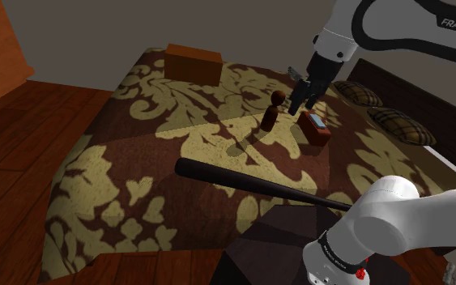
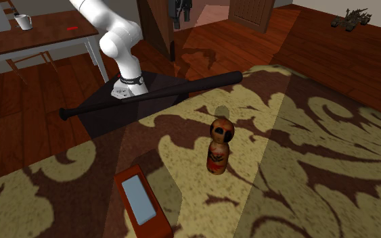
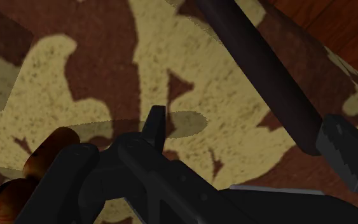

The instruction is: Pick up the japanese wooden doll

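1. One japanese wooden doll [image 1: 272,111] [image 2: 220,145] [image 3: 47,153] is standing upright on the bed [image 1: 137,162] [image 2: 317,155], a round glossy brown head sitting on a tapering body painted in red and dark marks
2. The black gripper [image 1: 301,105] is hanging well above the doll's head, on the shoulder view's right of it; whether the jaws are apart or together I cannot tell
3. The bed cover is showing a large beige leaf pattern on dark brown, lying flat and matte
4. One long black baseball bat [image 1: 258,185] [image 2: 148,94] [image 3: 266,83] is lying across the bed's near edge in the shoulder view, slim at the handle and thickening toward the barrel
5. Two boxes are resting on the cover: a plain brown rectangular box [image 1: 193,63] far from the doll, and a small red-brown case [image 1: 315,128] [image 2: 141,203] with a pale grey panel on top, near the doll
6. Two plaid pillows [image 1: 360,93] are lying at the bed's end behind the gripper
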`<state>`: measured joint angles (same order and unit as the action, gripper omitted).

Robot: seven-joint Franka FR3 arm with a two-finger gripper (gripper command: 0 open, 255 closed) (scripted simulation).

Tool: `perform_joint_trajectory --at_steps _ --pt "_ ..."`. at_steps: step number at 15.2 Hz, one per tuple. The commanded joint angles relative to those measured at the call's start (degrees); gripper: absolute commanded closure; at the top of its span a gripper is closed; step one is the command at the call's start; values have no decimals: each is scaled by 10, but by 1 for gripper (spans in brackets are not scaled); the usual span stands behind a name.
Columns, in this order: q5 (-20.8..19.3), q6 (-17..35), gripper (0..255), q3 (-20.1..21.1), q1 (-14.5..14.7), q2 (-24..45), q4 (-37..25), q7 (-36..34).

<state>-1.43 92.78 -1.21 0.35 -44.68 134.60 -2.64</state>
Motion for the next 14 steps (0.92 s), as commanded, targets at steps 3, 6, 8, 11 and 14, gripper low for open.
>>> perform_joint_trajectory --at_steps 3,6,8,11,14 --pt "-11 24 0 -10 -10 34 -9 2" --pt "-26 57 0 -25 -24 86 -27 5" --pt "-35 77 0 -36 -33 121 -43 7" --pt "-46 104 0 -51 -45 176 -70 9" --pt "-55 127 0 -66 -56 231 -102 11"
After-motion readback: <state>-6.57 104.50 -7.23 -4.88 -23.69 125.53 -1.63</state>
